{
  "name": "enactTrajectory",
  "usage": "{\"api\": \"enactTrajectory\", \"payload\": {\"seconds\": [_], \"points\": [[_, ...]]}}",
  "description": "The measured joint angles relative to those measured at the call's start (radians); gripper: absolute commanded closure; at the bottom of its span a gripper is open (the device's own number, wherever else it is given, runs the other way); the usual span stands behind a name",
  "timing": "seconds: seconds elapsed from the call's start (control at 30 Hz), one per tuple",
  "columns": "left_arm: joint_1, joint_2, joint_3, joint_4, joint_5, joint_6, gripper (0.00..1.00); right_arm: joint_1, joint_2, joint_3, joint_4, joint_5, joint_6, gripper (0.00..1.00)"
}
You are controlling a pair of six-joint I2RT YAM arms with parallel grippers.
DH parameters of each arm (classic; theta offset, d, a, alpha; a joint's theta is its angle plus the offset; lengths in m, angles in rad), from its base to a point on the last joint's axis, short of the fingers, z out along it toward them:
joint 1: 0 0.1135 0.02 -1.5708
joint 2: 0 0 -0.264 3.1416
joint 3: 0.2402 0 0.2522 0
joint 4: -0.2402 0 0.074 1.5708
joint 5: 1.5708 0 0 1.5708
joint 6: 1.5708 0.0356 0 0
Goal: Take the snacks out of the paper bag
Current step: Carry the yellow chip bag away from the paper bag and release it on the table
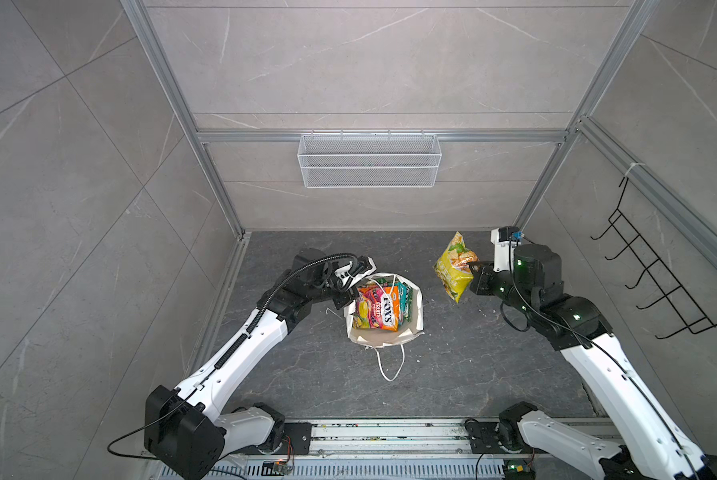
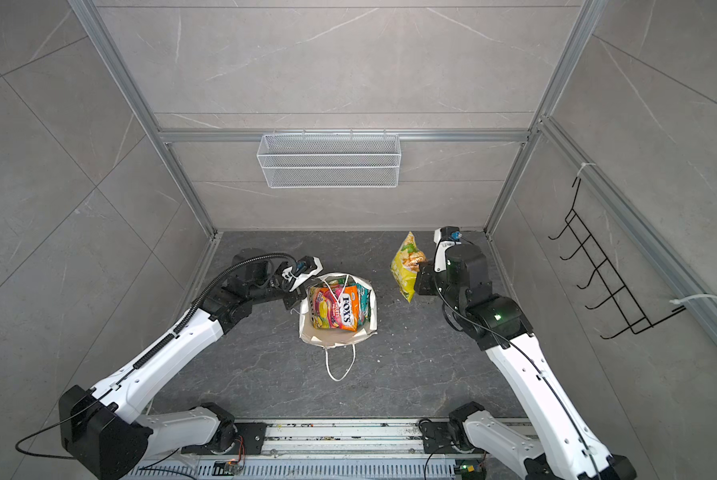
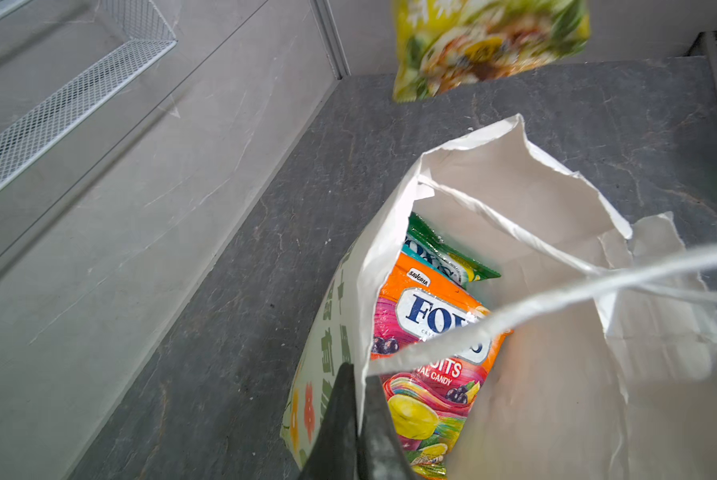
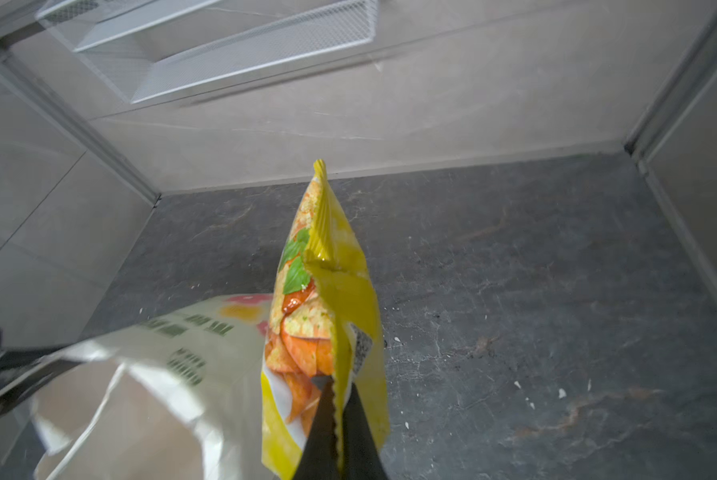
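- The left end effector [image 3: 360,374] is closed together on the left rim of the paper bag [image 1: 384,338], one finger outside the printed wall and one inside, with the paper pinched between them.
- The paper bag stands on the dark tabletop [image 1: 452,374] near the middle. Its mouth is open and faces up, and its top edge is ragged and torn on the far side in the left wrist view.
- Several snacks are inside the bag, standing on edge and packed side by side.
  - The orange-pink FOX'S packet [image 1: 379,309] is nearest the pinched rim, with its label in plain sight.
  - A teal packet [image 1: 406,297] and a green packet [image 3: 444,249] are tucked behind it.
- One white cord handle [image 3: 598,282] crosses the bag's mouth. The other cord handle [image 1: 389,379] lies in a loop on the tabletop on the near side of the bag.
- A white wire-mesh basket [image 1: 369,160] hangs on the back wall, above and behind the bag.
- The yellow packet [image 1: 452,266] is outside the bag, to its right and apart from it. It is held up off the tabletop and hangs tilted.
- The right end effector [image 4: 336,386] is clamped on the yellow packet at its crimped edge, with a finger on each face.
- A black wire rack [image 1: 656,282] hangs on the right wall.
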Motion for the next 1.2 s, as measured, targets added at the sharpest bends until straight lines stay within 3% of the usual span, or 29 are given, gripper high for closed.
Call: {"api": "enactTrajectory", "payload": {"seconds": [0.23, 0.43, 0.83, 1.07, 1.2], "points": [[-0.011, -0.037, -0.058, 0.009, 0.060, 0.012, 1.00, -0.195, 0.074, -0.267, 0.248, -0.252, 0.148, 1.00], [-0.030, -0.067, -0.100, 0.032, 0.077, 0.013, 1.00, -0.291, 0.180, -0.423, 0.523, -0.369, 0.250, 1.00], [-0.042, -0.076, -0.156, 0.097, 0.092, 0.004, 1.00, -0.357, 0.461, -0.514, 0.985, -0.393, 0.433, 0.97], [-0.047, -0.082, -0.175, 0.127, 0.091, 0.000, 1.00, -0.359, 0.613, -0.512, 1.111, -0.378, 0.469, 0.93], [-0.047, -0.082, -0.175, 0.134, 0.091, 0.000, 1.00, -0.359, 0.677, -0.479, 1.122, -0.371, 0.468, 0.78]]}}
